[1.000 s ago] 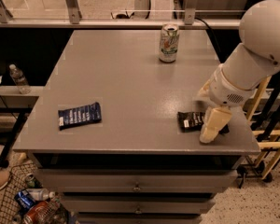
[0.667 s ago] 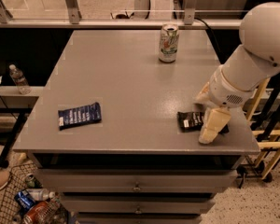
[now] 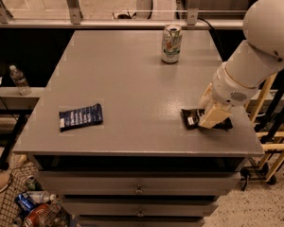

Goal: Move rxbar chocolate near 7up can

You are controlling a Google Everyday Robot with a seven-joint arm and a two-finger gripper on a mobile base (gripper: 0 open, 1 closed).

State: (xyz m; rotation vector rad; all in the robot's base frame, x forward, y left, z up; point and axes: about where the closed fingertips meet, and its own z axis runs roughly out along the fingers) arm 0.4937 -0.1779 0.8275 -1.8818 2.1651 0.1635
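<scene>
Far from the 7up can (image 3: 171,43), down near the front edge of the desk (image 3: 132,79), the pincer (image 3: 212,117) sits low on top of the rxbar chocolate (image 3: 189,115). The pincer has closed most of the way since a second ago. The pincer was over the black bar then, and it is in the same spot now. The bar has slid slightly toward the back but not lifted. It lies flat on the desk, with one end and its small white patch peeking out from under the pincer. Nobody could tell from this view if the pincer is gripping the bar or only resting on it.

The big white arm (image 3: 255,56) reaches in from the side away from the dark blue wrapper (image 3: 80,117). That wrapper lies flat, also far from the can. The can stands up straight near the back of the desk, with lots of bare desk between it and the bar.

So the job looks to be only at the grabbing part. The bar has yet to be picked up and carried back toward the can. The closing most likely means the robot is getting its hold.
</scene>
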